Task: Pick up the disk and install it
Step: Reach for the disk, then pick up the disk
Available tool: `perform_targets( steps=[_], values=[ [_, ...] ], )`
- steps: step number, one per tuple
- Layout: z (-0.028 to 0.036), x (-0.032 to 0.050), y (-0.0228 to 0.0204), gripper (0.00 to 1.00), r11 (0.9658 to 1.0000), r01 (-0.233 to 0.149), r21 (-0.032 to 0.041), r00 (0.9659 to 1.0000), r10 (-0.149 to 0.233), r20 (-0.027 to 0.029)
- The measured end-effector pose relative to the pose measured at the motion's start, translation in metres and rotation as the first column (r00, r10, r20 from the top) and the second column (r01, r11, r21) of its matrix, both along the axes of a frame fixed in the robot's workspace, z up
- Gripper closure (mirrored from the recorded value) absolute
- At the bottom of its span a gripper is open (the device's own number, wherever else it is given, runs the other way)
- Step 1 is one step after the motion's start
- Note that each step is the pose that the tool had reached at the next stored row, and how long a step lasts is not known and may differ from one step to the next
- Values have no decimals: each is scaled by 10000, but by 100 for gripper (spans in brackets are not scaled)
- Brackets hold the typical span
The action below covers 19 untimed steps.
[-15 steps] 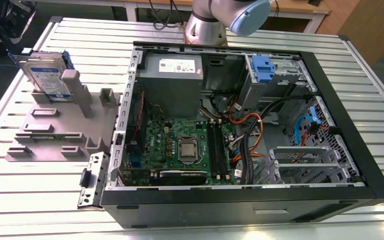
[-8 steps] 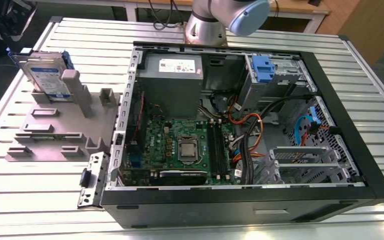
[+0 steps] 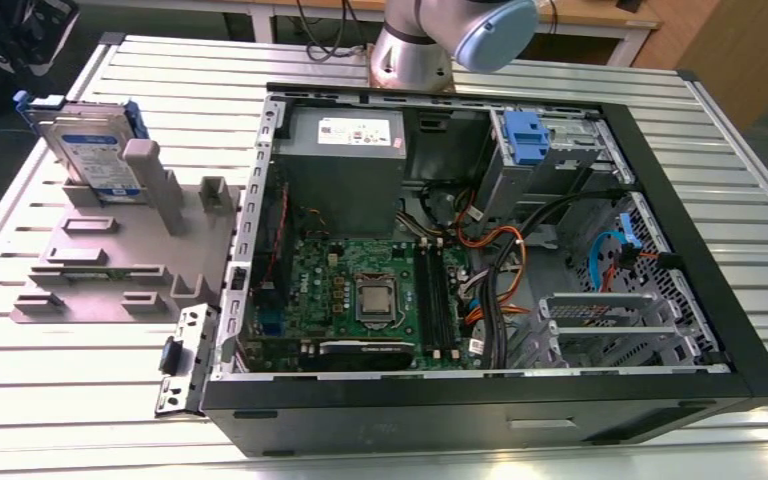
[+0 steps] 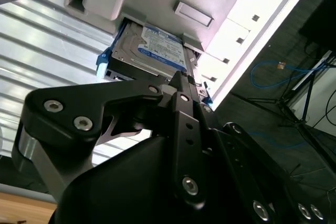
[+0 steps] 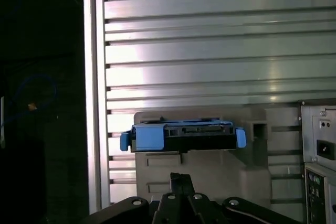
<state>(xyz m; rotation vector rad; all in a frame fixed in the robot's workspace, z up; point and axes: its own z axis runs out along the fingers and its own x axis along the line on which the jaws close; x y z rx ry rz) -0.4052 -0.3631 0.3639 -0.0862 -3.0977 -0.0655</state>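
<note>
Gripper [image 5: 181, 178] is hovering pinched narrow, holding nothing, pointing toward the disk [image 3: 95, 150] | disk is standing on edge in a grey moulded stand [image 3: 104, 260], outside the open computer case [image 3: 464, 410] on the exterior view's left, likely propped for easy grasping | flat silver metal, glossy label, blue plastic frame

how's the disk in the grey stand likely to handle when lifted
Probably rigid: the disk is a metal body in a blue frame. Likely heavy for its size. Standing on edge in the grey stand, it may tip if nudged.
</note>
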Motion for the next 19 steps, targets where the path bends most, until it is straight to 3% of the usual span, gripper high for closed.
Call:
perform_targets(
  steps=[5,11,19],
  values=[
    [-15,-34,93,89,9999,-106,1,9999,106,1],
    [-39,-149,180,89,9999,-117,0,9999,117,0],
    [-51,-167,193,89,9999,-127,-1,9999,127,-1]
  ],
)
